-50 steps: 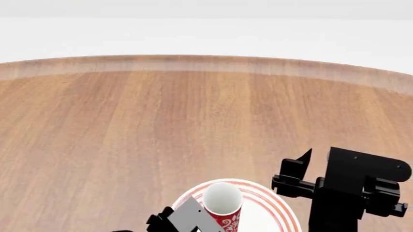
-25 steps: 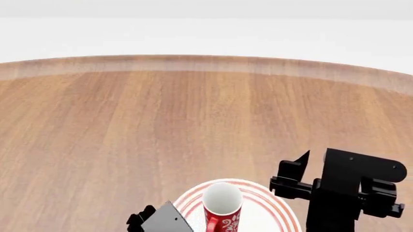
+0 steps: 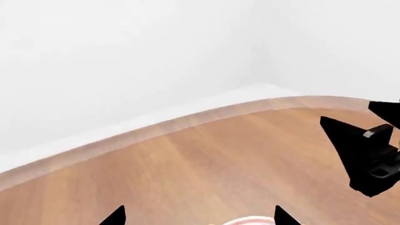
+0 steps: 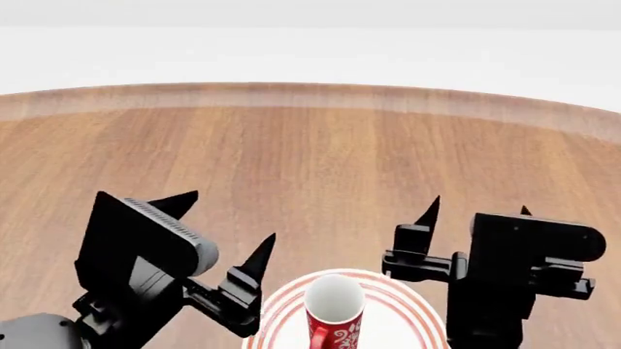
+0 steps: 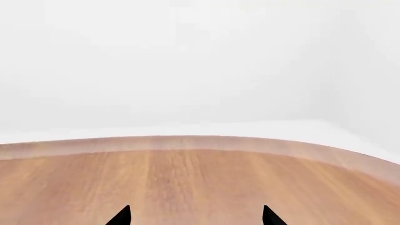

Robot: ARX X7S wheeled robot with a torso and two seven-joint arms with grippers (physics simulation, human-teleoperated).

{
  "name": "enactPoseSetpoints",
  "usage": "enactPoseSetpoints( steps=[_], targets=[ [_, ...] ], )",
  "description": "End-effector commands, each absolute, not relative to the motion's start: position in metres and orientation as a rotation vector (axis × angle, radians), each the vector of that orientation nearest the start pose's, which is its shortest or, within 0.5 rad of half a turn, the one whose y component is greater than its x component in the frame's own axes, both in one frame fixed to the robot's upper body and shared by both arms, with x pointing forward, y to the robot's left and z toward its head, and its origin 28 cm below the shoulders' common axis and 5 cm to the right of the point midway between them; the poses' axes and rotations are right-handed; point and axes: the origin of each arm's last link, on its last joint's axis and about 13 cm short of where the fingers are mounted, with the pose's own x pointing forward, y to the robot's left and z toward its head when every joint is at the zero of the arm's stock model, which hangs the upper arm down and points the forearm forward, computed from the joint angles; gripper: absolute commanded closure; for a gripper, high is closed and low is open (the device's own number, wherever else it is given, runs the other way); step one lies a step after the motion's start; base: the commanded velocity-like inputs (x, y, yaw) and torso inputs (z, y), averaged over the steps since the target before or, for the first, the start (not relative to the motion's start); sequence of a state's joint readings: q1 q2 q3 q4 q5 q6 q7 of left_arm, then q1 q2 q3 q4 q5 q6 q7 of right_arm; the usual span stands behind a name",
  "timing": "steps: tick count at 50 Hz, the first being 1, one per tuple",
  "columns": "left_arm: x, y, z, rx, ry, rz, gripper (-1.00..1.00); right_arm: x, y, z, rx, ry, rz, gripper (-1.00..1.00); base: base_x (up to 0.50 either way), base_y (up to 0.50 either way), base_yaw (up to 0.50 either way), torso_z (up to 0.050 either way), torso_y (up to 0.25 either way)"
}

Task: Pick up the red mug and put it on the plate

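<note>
The red mug (image 4: 333, 314) stands upright on the plate (image 4: 412, 302) at the near edge of the head view, its white inside showing and its handle towards me. My left gripper (image 4: 225, 218) hovers to the mug's left, open and empty, apart from the mug. My right gripper (image 4: 479, 206) hangs to the mug's right, also open and empty. In the left wrist view the left gripper (image 3: 200, 214) shows only its two tips, with a sliver of the plate's rim (image 3: 250, 220) between them and the right gripper (image 3: 368, 154) beyond. The right wrist view shows the right gripper (image 5: 195, 215) over bare wood.
The round wooden table (image 4: 310, 167) stretches ahead to its curved far edge (image 4: 310, 94), with white floor beyond. Nothing else stands on the part of the table in view.
The left gripper has come away from the mug, swung left and risen into full view, jaws open. The right gripper has shifted slightly up and left. The mug stays on the plate.
</note>
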State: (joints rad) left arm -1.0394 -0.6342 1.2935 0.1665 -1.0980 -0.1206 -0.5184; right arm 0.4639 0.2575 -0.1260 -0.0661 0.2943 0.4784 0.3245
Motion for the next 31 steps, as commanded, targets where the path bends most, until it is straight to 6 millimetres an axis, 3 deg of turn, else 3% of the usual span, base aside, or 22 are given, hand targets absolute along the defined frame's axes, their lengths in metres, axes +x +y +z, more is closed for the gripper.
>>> enactPoseSetpoints(
  steps=[1,31],
  targets=[
    [0.28,0.171,0.167,0.066,-0.135,-0.299,-1.0,0.286,-0.121,0.136,-0.052,-0.182,-0.086,-1.0,0.0,0.0,0.0,0.0,0.0],
    [0.293,0.177,0.172,0.028,-0.233,-0.126,-1.0,0.275,-0.111,0.152,-0.117,-0.295,-0.06,-1.0,0.0,0.0,0.0,0.0,0.0]
  ],
)
